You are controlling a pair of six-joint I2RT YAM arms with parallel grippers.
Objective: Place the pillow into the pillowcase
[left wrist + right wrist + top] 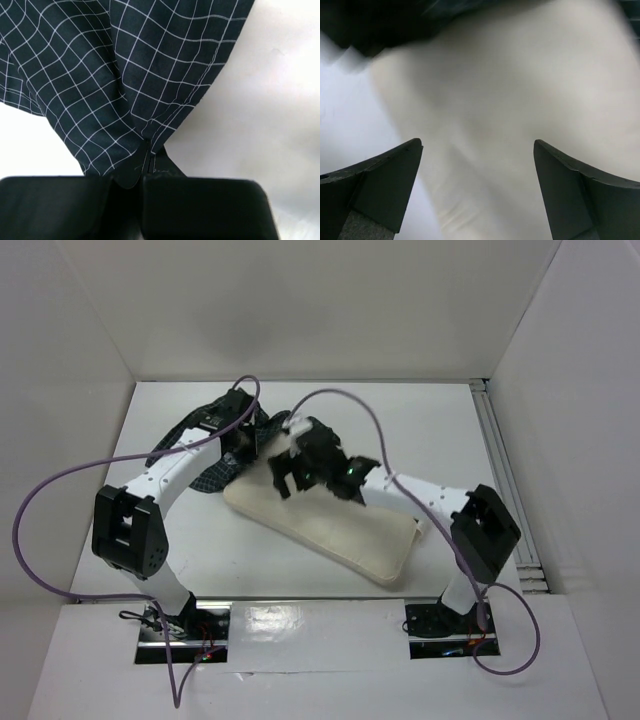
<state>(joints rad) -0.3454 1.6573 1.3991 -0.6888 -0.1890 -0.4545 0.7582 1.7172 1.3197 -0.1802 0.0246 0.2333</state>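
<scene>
The cream-white pillow [335, 525] lies slantwise in the middle of the table; its bear print does not show. The dark grid-check pillowcase [215, 445] lies bunched at its far-left end. My left gripper [245, 445] is shut on a pinched fold of the pillowcase [125, 80], which fans out from the closed jaws in the left wrist view. My right gripper [285, 478] hovers open over the pillow's far-left end. In the right wrist view the pillow [510, 100] fills the space between its spread fingers [385, 185], with dark pillowcase fabric [385, 20] at the top edge.
White walls enclose the table on the left, back and right. A metal rail [505, 470] runs along the right edge. Purple cables [60, 490] loop from both arms. The arm bases [180, 625] stand at the near edge.
</scene>
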